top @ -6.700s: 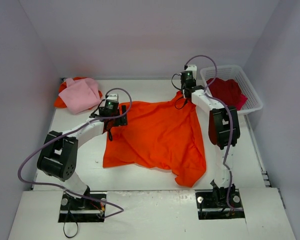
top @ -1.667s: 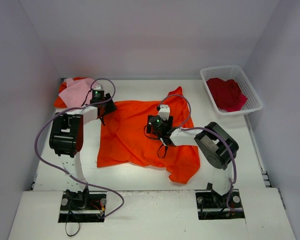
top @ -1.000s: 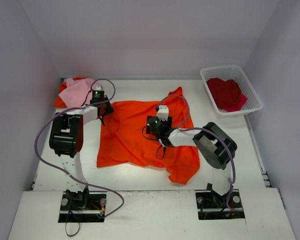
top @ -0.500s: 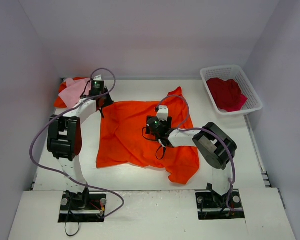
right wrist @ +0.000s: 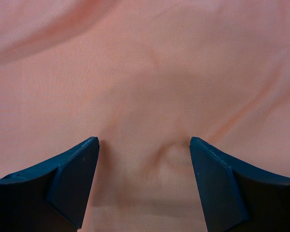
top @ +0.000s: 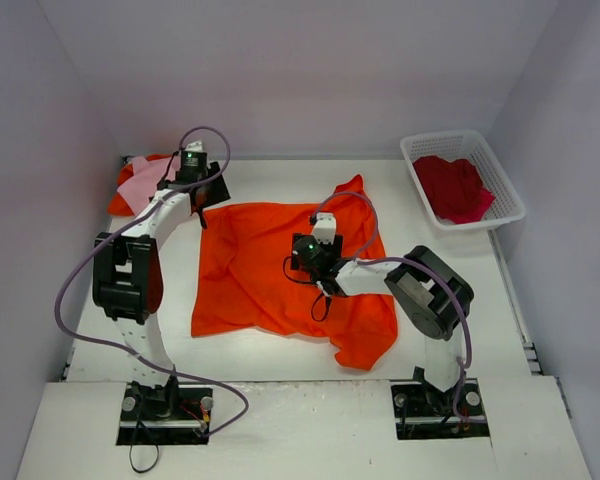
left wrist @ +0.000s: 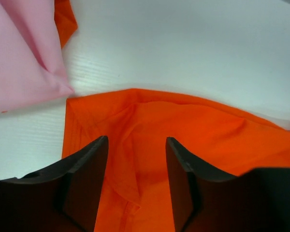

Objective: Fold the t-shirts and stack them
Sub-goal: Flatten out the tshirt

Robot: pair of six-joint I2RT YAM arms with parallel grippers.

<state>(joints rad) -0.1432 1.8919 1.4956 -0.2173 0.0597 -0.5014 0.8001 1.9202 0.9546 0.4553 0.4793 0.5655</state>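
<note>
A bright orange t-shirt [top: 270, 270] lies spread across the middle of the table. My left gripper [top: 194, 194] hovers open over its far left corner [left wrist: 183, 125], and the cloth lies flat below the fingers [left wrist: 87, 179]. My right gripper [top: 306, 254] stands wide open low over the shirt's middle [right wrist: 145, 72], with a small pucker of cloth between its fingertips [right wrist: 77, 169]. A pale pink t-shirt [top: 140, 178] [left wrist: 19, 58] lies at the far left on top of another orange cloth [top: 118, 203] [left wrist: 65, 19]. The crimson t-shirt [top: 454, 187] lies bunched in the basket.
The white lattice basket [top: 510, 190] stands at the far right by the wall. The orange shirt's near right corner [top: 365, 345] is rumpled. Bare white table [left wrist: 193, 43] shows beyond the shirt's far edge. Purple cables loop over both arms.
My left gripper has moved farther back along the shirt's left corner and opened, letting the cloth lie down. The right gripper has moved from the shirt's far right corner to its middle.
</note>
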